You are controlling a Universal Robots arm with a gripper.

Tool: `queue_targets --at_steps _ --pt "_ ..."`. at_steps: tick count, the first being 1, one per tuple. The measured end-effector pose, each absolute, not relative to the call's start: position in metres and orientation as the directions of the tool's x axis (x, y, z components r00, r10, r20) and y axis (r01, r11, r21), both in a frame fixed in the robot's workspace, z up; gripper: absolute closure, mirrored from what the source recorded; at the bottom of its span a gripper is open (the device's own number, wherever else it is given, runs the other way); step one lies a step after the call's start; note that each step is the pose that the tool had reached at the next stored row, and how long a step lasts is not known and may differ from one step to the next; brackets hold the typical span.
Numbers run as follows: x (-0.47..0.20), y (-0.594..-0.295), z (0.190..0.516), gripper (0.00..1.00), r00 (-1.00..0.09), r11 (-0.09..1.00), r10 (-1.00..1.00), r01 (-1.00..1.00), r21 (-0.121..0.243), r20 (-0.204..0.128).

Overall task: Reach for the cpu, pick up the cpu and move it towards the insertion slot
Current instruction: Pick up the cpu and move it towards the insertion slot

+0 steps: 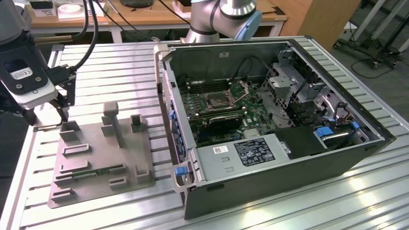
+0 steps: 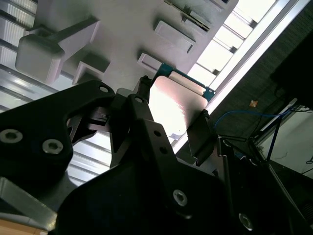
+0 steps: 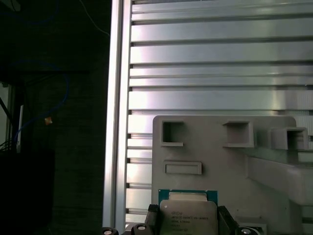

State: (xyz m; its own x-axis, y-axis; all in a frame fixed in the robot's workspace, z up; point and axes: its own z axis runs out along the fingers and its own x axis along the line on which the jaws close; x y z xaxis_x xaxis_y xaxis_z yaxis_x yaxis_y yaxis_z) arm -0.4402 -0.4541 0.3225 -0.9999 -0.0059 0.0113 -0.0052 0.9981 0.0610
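The cpu is a flat square chip with a silvery top and a blue-green rim. In both wrist views it sits between my gripper's fingers, over the corner of the grey tray. My gripper is shut on the cpu, one fingertip at each of two opposite edges. In the exterior view my gripper hangs at the tray's far corner on the exterior view's left. The insertion slot, a square socket with a shiny frame, lies on the green motherboard inside the open computer case.
The open computer case stands on the exterior view's right of the slatted metal table. Upright grey posts rise from the tray, and a green memory stick lies in it. The arm's base is behind the case.
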Motion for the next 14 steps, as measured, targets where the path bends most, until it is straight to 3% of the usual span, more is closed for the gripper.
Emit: queue_targets --at_steps 14 --pt "-0.4401 -0.4541 0.3262 0.45 -1.0 0.998 -0.006 -0.005 0.061 0.011"
